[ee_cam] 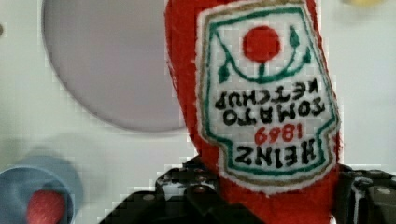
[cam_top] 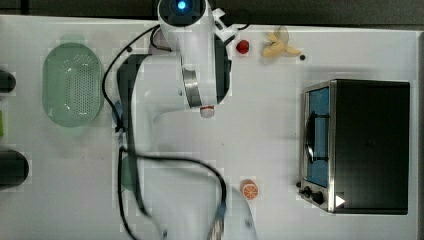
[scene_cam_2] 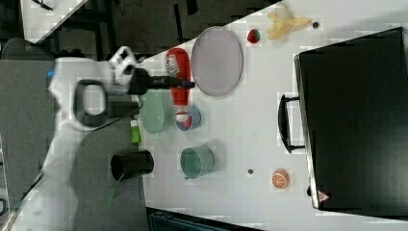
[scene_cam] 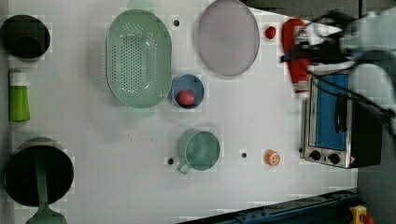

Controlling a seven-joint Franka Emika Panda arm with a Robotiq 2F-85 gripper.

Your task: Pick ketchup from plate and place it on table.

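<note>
Claw (ee_cam: pixel 275 205) is pinching the ketchup (ee_cam: pixel 261 93) around its middle, jaws on either side of the red body. Bottle is off the plate (scene_cam: pixel 228 43) and up in the air, hanging clear of it; in the right view it (scene_cam_2: pixel 178 79) sits just beside the plate rim, cap end pointing away from the claw toward the blue bowl (scene_cam_2: pixel 192 120).

Judgement: pick is done, this is the carry/place phase.

Near the claw: plate directly beside it, bowl with a red ball (scene_cam: pixel 186 98) a bit further. Beyond those, the green basket (scene_cam: pixel 138 58) and the teal cup (scene_cam: pixel 200 150). Furthest out: toaster oven (scene_cam: pixel 334 122) and orange slice (scene_cam: pixel 272 157). Banana peel (cam_top: pixel 280 45) and small red fruit (scene_cam: pixel 270 32) are close to the claw.

To do the place well:
- Pick bare worktop (scene_cam: pixel 261 107), the open patch between plate and oven looks best. Stay clear of the bowl and the plate rim.
- Bottle is long and soft-looking, held around the middle, so the free ends will droop. Lower until it touches along its length before releasing, don't drop it.
- Lay it flat, not upright; it looks unlikely to stand.
- Release fully, then lift straight away so the jaws don't drag the fabric.
- Check it ends fully off the plate, no overlap with the rim.
</note>
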